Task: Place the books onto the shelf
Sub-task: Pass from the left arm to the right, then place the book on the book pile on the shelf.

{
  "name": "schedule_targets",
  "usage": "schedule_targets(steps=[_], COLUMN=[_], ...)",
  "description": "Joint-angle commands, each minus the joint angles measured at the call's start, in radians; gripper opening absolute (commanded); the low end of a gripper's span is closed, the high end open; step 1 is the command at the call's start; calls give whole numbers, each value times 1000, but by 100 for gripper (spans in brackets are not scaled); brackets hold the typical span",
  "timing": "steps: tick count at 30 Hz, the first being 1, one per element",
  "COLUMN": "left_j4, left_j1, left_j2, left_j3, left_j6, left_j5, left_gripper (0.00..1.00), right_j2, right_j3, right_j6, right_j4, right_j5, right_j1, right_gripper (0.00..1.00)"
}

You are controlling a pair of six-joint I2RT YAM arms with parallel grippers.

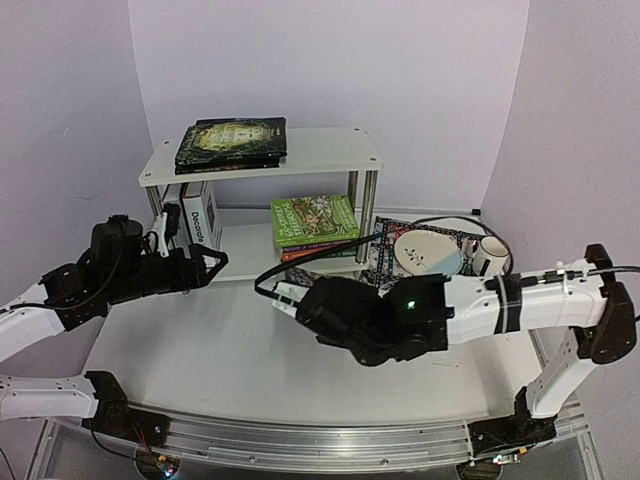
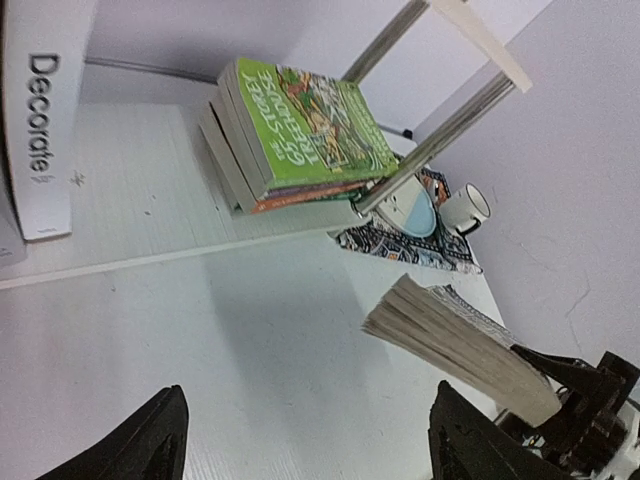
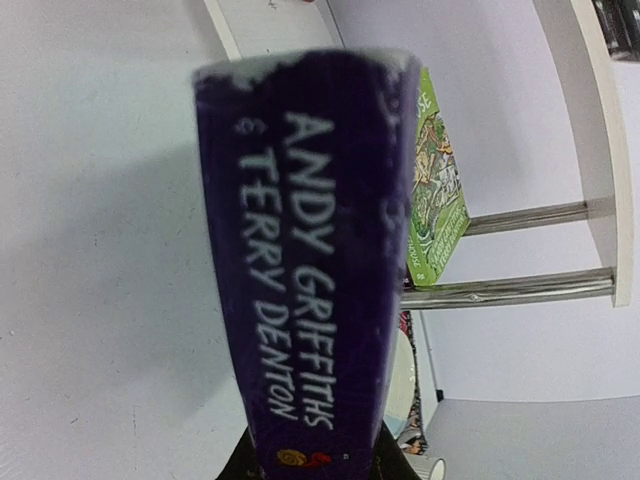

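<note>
Now, right gripper (image 1: 288,297) clamps purple book (image 3: 310,250) — aloft.

shelf (image 1: 322,150) 1 | mug (image 1: 490,256) 1 | bowl (image 1: 425,252) 1 | mat (image 1: 382,264) 1 | books (image 1: 315,219) about 8

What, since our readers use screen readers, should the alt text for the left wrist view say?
The right claw grips a paperback at lower right, page edges toward the camera, over a white table framed by the open left claw. Behind, a green 65-Storey Treehouse tops a stack on the lower shelf, with a white book titled Decorate at left.
</note>
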Motion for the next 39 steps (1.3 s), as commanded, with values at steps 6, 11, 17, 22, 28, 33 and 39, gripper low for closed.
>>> schedule_targets(steps=[6, 11, 17, 22, 28, 33, 39], left_j4=[-193, -219, -237, -244, -248, -258, -271], left_j1=[-3, -3, -3, -3, -3, -3, -3], left_j2=[-185, -221, -264, -280, -287, -309, -344], left_j3=[78, 73, 67, 57, 45, 44, 36], left_j6=[52, 49, 39, 30, 15, 11, 9], left_j5=[-207, -222, -253, -252, -258, -263, -279], left_gripper=[87, 88, 88, 89, 89, 90, 90], right_j2=[-262, -173, -145, -57, 36, 115, 192], right_j3=[-143, -66, -44, 14, 53, 107, 161], right_j6=[-161, -352, -542, -707, -848, -919, -928], right_j4=[369, 385, 499, 647, 832, 931, 960], right_j5=[-209, -127, -169, -145, -182, -199, -240], right_j1=[-92, -102, -119, -147, -197, -238, -290], right_gripper=[0, 0, 0, 0, 0, 0, 0])
